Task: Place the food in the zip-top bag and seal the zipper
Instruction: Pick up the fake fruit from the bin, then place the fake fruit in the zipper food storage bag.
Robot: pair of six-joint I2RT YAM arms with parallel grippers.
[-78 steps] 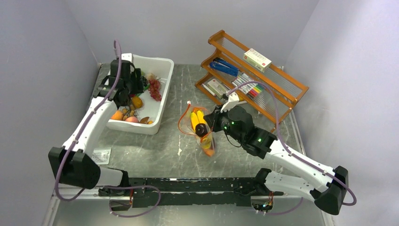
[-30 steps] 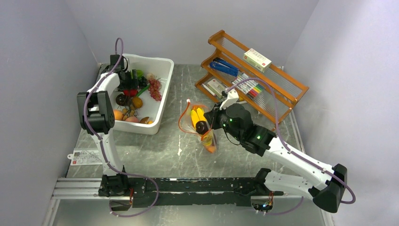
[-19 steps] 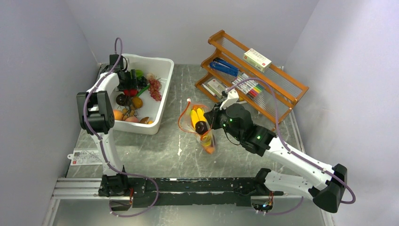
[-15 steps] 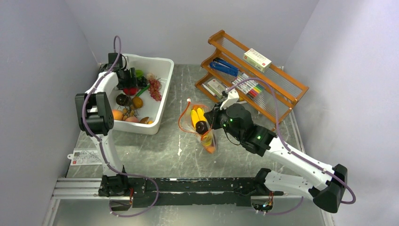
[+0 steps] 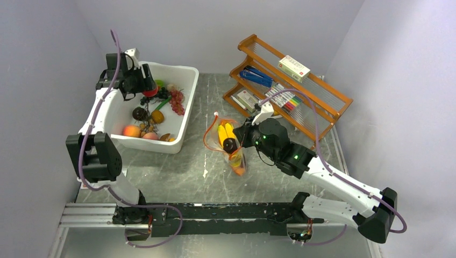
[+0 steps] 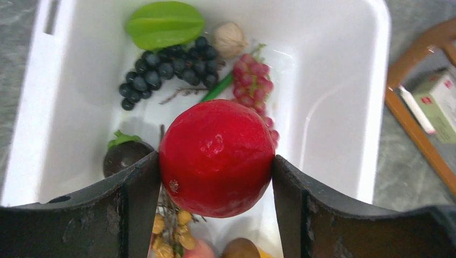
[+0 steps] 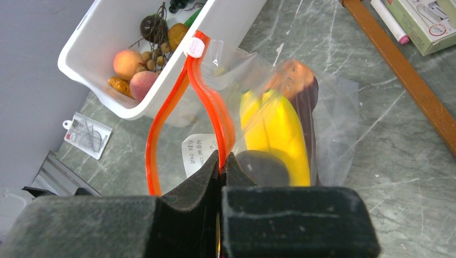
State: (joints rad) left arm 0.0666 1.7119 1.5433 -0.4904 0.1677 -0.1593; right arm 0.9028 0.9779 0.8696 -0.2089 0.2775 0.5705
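Over the white bin's [image 5: 189, 105] far corner, the left gripper [image 6: 215, 177] is clamping a red fruit [image 6: 216, 153] for bagging, while the right gripper [image 7: 221, 166] is pinching the zipper [image 7: 214, 119], propping the mid-tabletop zip-top bag [image 7: 334, 129] open.

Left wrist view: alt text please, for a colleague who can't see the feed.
The left gripper holds a round red fruit between its two black fingers, above a white bin. Below in the bin lie dark grapes, pink-red grapes, a green star fruit and a dark round fruit.
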